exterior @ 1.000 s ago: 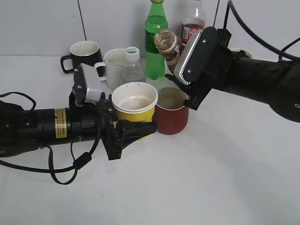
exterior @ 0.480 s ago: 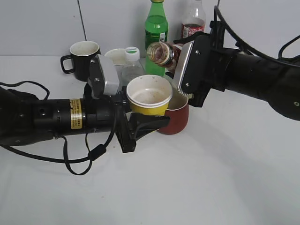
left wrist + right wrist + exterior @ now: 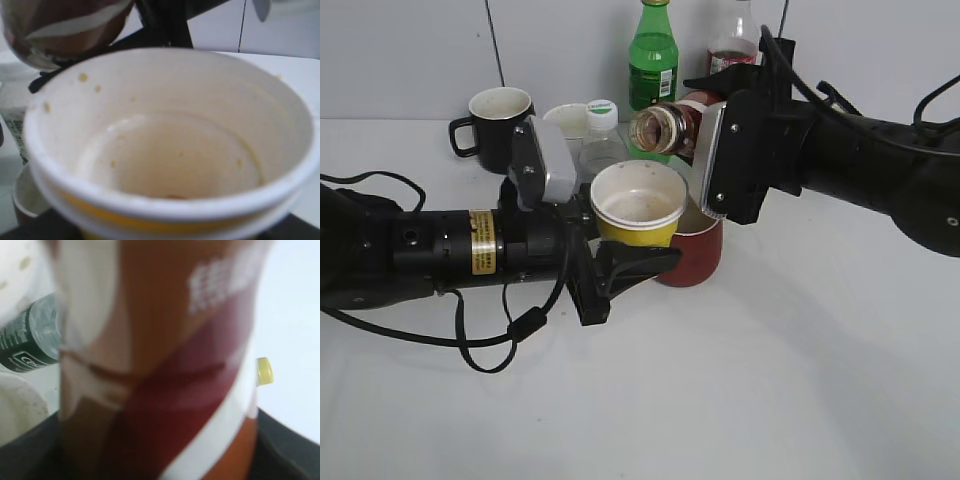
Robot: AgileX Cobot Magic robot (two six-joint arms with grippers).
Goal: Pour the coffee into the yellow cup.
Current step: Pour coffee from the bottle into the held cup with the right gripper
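My left gripper (image 3: pixel 620 262) is shut on the yellow cup (image 3: pixel 638 210) and holds it above the table, tilted a little toward the right. The cup fills the left wrist view (image 3: pixel 165 150); its white inside is stained and holds no liquid I can see. My right gripper (image 3: pixel 720 165) is shut on the coffee bottle (image 3: pixel 665 125) and holds it almost level, its open clear neck pointing left just above the cup's far rim. The bottle's brown, white and red label fills the right wrist view (image 3: pixel 160 370).
A red mug (image 3: pixel 695 250) stands right behind the yellow cup. Behind are a black mug (image 3: pixel 498 115), a white mug (image 3: pixel 565 125), a small pale bottle with white cap (image 3: pixel 602 135), a green bottle (image 3: pixel 653 65) and a cola bottle (image 3: pixel 730 50). A yellow cap (image 3: pixel 264 371) lies on the table.
The left gripper lifted the yellow cup up and to the right. The right gripper tipped the coffee bottle from slanted to nearly level, with its mouth now over the cup's rim.
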